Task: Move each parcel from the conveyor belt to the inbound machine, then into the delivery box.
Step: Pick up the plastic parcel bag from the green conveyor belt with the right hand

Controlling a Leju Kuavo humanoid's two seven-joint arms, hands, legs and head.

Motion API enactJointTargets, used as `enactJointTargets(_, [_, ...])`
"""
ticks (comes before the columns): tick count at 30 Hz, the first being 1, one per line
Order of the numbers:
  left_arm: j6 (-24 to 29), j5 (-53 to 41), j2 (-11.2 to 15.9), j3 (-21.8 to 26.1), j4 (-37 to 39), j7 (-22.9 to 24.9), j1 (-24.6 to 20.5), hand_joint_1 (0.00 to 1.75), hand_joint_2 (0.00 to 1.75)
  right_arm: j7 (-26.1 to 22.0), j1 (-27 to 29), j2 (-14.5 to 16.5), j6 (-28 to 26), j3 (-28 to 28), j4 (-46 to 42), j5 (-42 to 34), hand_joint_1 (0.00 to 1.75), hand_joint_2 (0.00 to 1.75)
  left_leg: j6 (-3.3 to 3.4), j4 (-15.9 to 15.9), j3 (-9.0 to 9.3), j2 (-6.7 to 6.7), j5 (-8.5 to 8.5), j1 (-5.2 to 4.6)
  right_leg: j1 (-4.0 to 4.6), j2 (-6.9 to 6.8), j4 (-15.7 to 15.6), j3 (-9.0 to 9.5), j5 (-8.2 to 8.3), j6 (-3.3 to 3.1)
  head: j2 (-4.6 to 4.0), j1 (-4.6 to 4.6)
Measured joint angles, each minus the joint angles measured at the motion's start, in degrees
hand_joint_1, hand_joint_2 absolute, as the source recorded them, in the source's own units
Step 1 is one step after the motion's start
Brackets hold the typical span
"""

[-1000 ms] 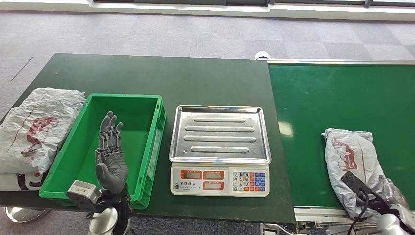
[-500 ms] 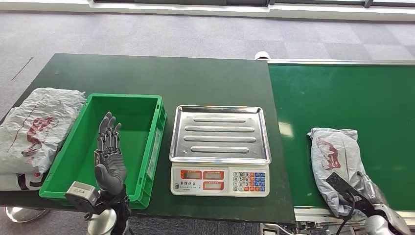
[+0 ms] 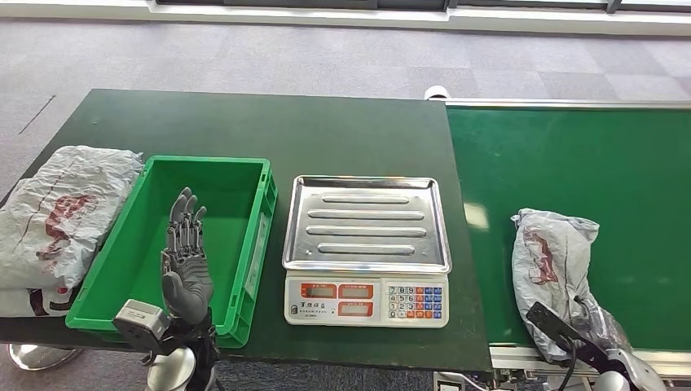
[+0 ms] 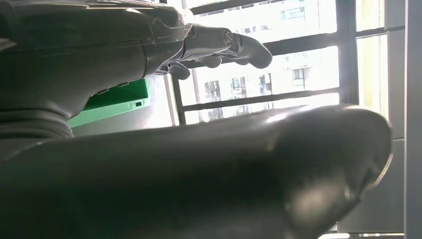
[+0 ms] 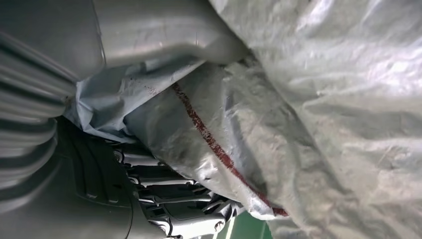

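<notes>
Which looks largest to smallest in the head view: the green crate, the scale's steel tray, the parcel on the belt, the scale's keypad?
1. green crate
2. steel tray, to the right of the crate
3. parcel on the belt, its near end hidden by the right hand gripping it
4. keypad

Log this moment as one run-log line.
right hand: grips grey parcel on conveyor belt | left hand: open above green box | scale: tray bare | second parcel: beside box
</notes>
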Motion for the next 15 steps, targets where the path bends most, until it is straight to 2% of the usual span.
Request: enactJointTargets(15, [-0.9,-1.4,-0.2,0.0,-2.3,0.8,2.0,0.0,0.0,2.1,5.1,1.9,1.3,4.3,-9.3,0.9,1.75,1.75,-0.03,0.0,0.05,0.03,-0.02,0.02,0.02,0.04,0.0,0.02,-0.02,-0.03,0.0,-0.01])
